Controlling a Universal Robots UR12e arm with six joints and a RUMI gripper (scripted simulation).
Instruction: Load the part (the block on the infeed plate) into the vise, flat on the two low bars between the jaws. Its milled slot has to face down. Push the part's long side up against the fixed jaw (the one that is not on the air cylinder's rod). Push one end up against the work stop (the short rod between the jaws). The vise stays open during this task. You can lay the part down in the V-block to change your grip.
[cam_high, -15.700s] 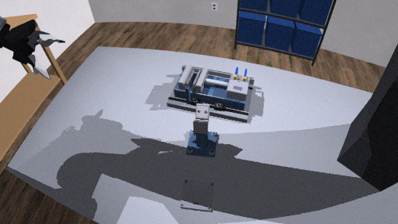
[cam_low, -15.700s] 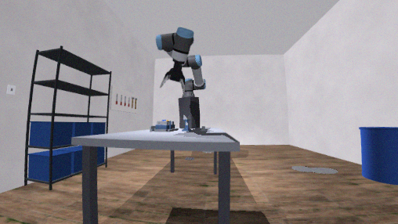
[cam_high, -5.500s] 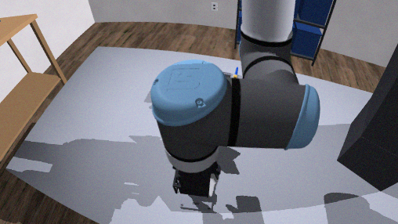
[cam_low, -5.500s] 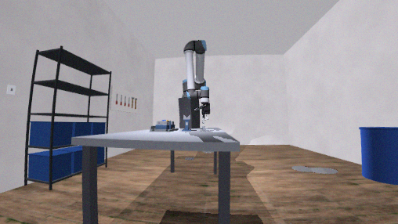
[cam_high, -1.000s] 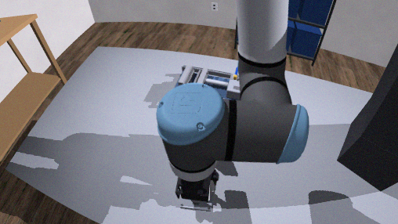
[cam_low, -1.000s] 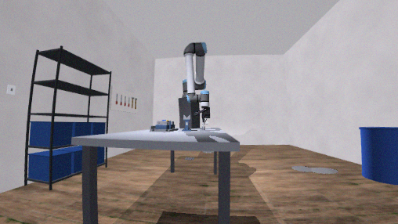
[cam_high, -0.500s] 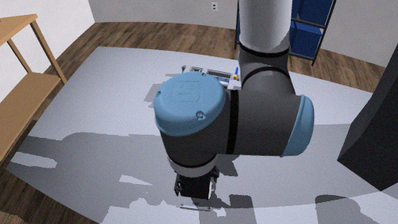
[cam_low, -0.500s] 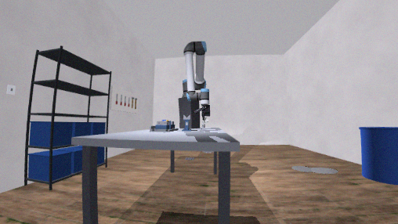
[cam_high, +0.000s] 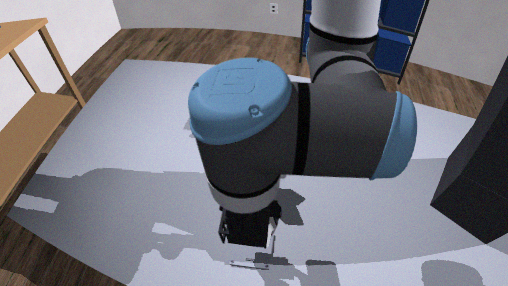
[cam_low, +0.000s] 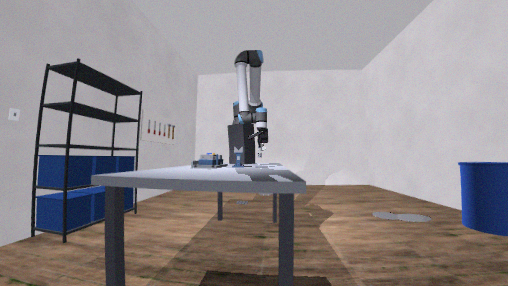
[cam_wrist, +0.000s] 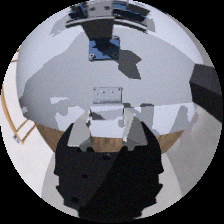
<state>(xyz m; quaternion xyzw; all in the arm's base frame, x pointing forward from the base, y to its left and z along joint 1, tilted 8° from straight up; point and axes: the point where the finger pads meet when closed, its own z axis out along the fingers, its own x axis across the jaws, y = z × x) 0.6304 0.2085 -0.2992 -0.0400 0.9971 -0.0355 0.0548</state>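
Your jaws stand about halfway open, clamped on the block (cam_low: 260, 155) (cam_wrist: 106, 112), which you have raised above the worktop (cam_high: 350, 210) (cam_low: 200, 184) (cam_wrist: 50, 82), near the infeed plate (cam_high: 249, 265) (cam_wrist: 107, 91)

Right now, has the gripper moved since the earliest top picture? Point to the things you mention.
Yes. In the top view, the gripper (cam_high: 247, 244) (cam_low: 260, 149) (cam_wrist: 107, 108) was far up and left of the infeed plate (cam_high: 249, 265) (cam_wrist: 107, 94); now it appears close to it.
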